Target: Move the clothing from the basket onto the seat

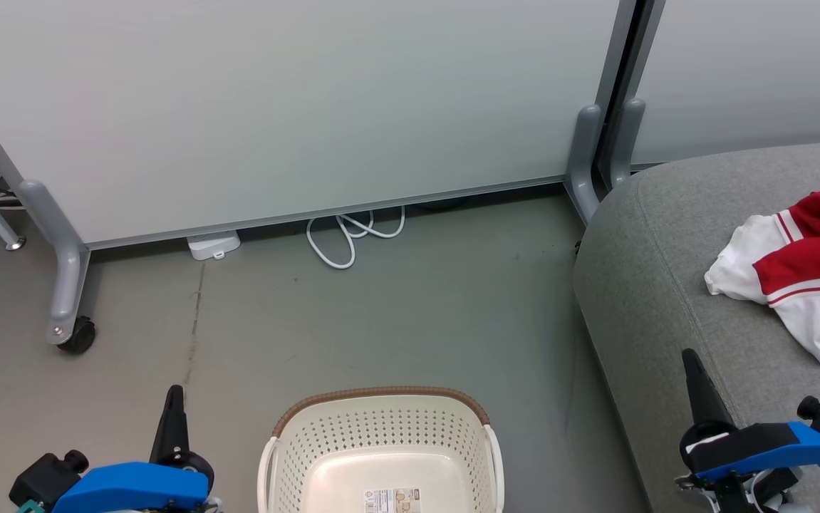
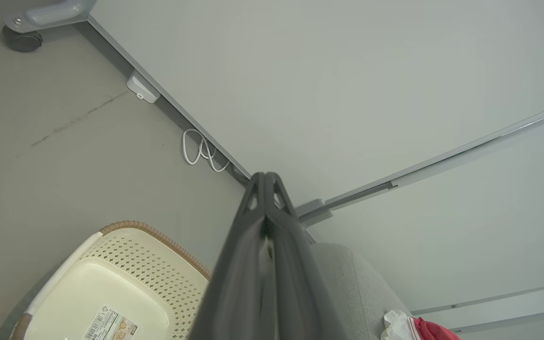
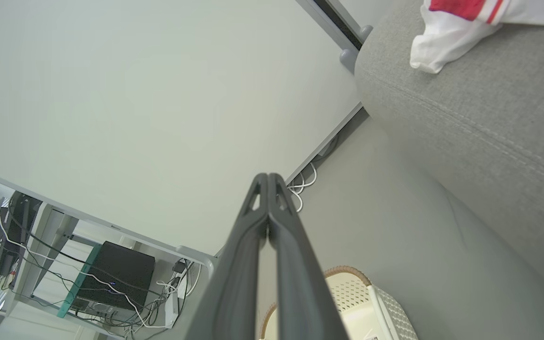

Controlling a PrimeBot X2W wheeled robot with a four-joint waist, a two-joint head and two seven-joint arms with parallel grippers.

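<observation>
The red and white clothing (image 1: 801, 271) lies crumpled on the grey seat (image 1: 659, 285) at the right; it also shows as the clothing (image 3: 456, 28) and the clothing (image 2: 413, 328) in the wrist views. The cream basket (image 1: 381, 456) with its brown rim stands on the floor at the bottom centre, its inside bare except for a label. My left gripper (image 1: 175, 392) is shut and holds nothing, to the left of the basket. Over the seat's front edge my right gripper (image 1: 687, 356) is shut too, with nothing in it. Both finger pairs press together in the wrist views.
White partition panels (image 1: 296, 107) on grey castor feet (image 1: 68, 285) stand behind the floor. A white cable loop (image 1: 353, 235) and a small white box (image 1: 214, 244) lie at the panel's base. A desk with a computer and cables (image 3: 111, 278) shows in the right wrist view.
</observation>
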